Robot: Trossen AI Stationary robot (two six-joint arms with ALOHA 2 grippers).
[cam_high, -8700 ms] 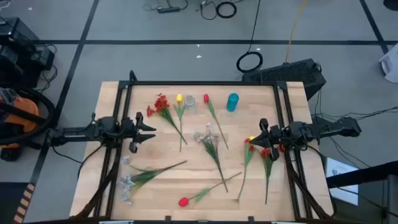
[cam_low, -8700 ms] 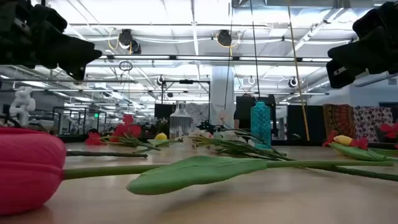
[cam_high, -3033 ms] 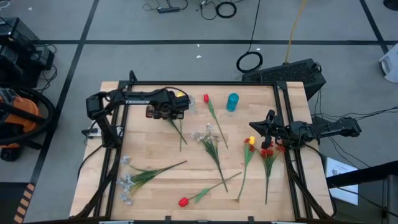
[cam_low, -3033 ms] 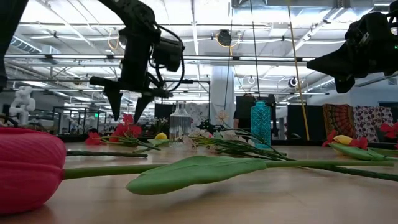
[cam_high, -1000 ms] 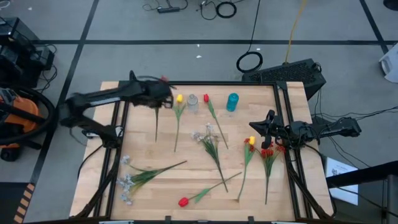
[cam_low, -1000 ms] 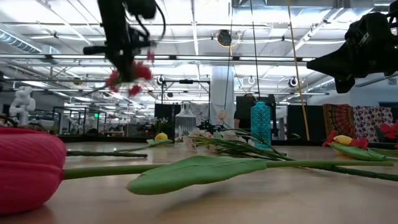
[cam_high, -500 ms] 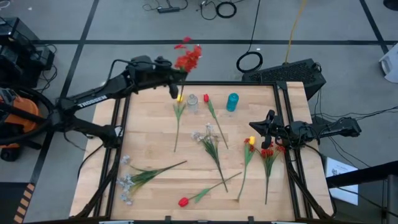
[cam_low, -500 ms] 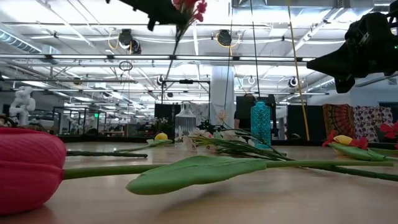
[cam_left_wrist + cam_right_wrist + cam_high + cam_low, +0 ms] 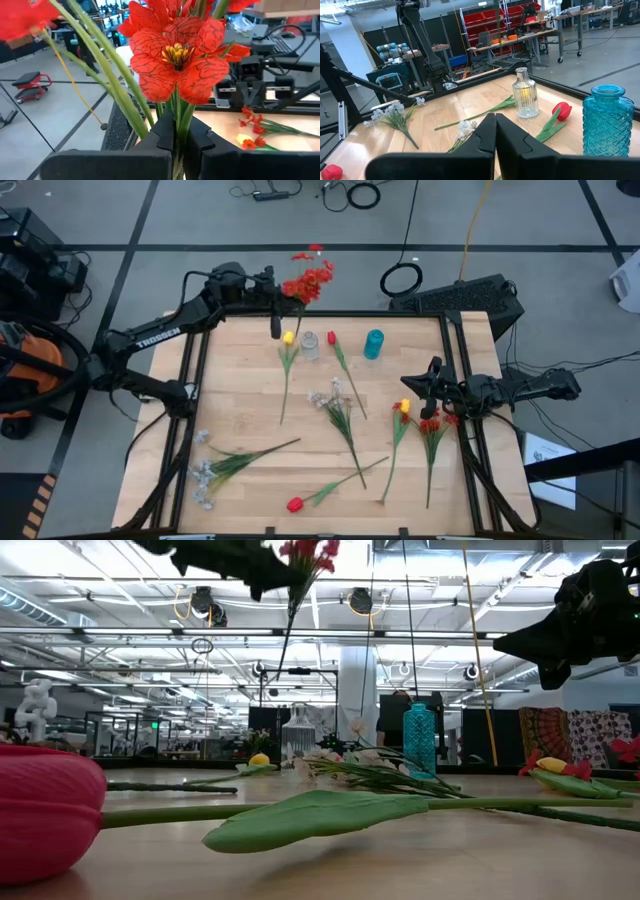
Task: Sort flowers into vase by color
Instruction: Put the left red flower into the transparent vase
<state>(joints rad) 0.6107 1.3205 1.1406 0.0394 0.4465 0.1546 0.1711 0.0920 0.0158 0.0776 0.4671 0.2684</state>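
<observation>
The red-blossomed flower cluster on thin green stems (image 9: 307, 283) sits a little farther right than half a second ago, at the upper centre of the high view above the wooden surface's (image 9: 240, 415) far edge, its stem hanging down over the clear glass vase (image 9: 309, 344). The left gripper (image 9: 276, 295), just left of the blossoms, pinches the stems between its fingers (image 9: 167, 134). The right gripper (image 9: 425, 385) has not moved at the right of the frame, pressed together, near the blue glass vase (image 9: 374, 344).

Beyond the wooden table (image 9: 240, 425) – black cable coil (image 9: 401, 279), orange vac (image 9: 25, 370), red bins (image 9: 492, 27) in bkgd.
</observation>
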